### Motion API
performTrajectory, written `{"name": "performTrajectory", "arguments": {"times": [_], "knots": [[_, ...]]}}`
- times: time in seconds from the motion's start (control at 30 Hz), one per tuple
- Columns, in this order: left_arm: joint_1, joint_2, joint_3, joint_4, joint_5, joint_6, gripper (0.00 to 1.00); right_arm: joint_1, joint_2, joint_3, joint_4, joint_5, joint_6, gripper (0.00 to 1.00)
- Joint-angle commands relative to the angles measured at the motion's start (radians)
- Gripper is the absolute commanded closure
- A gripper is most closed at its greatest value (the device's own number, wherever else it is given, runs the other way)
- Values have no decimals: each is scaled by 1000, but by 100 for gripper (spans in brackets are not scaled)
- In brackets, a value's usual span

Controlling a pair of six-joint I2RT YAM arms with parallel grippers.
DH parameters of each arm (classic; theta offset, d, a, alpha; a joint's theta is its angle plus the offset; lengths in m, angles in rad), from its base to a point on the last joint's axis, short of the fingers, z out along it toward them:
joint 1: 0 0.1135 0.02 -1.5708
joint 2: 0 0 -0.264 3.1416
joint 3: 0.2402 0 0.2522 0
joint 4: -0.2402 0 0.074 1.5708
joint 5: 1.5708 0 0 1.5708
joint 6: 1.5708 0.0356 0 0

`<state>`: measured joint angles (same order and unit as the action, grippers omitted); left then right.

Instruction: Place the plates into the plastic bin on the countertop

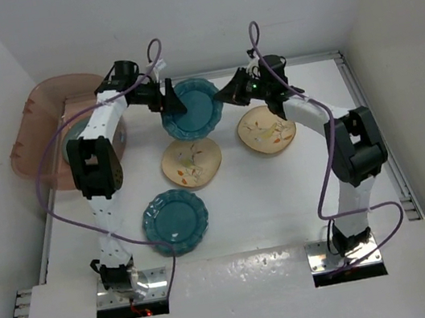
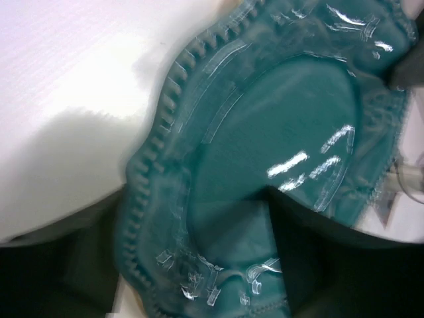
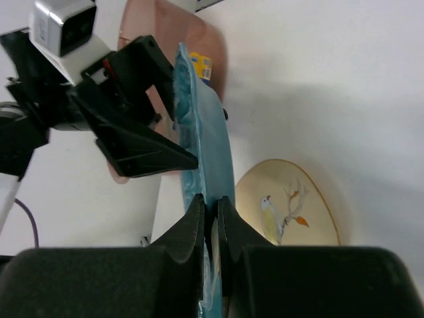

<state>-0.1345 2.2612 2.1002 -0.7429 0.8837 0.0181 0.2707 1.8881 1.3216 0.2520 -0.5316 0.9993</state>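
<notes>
A teal scalloped plate (image 1: 196, 111) is held up on edge above the countertop (image 1: 284, 196) at the back. My right gripper (image 1: 224, 96) is shut on its rim, seen edge-on in the right wrist view (image 3: 211, 202). My left gripper (image 1: 172, 100) is open at the opposite rim. One of its fingers (image 2: 318, 265) lies over the plate's face (image 2: 265, 132) and the other sits under the rim. The pink plastic bin (image 1: 32, 132) stands at the far left, a greenish plate inside it partly hidden by my left arm.
A second teal plate (image 1: 175, 218) lies in the near middle. Two cream bird plates lie on the countertop, one (image 1: 191, 162) under the held plate and one (image 1: 266, 129) below my right wrist, the first also showing in the right wrist view (image 3: 291, 205). White walls enclose the countertop.
</notes>
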Motion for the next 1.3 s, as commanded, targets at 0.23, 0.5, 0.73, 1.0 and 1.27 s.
{"name": "performTrajectory", "arguments": {"times": [0.23,0.5,0.73,1.0,1.27], "knots": [[62,-109,-135,33,185,-4,96,13,35,117,250,-84,107,100],[196,-241,-34,33,162,-6,100,-5,65,140,187,-88,124,29],[484,-318,130,120,147,-143,100,-36,26,137,-5,-30,36,0],[691,-348,-87,165,-129,-166,100,-41,8,106,-77,-25,-18,0],[731,-192,-149,165,-178,-164,100,-45,29,180,-131,-21,-53,0]]}}
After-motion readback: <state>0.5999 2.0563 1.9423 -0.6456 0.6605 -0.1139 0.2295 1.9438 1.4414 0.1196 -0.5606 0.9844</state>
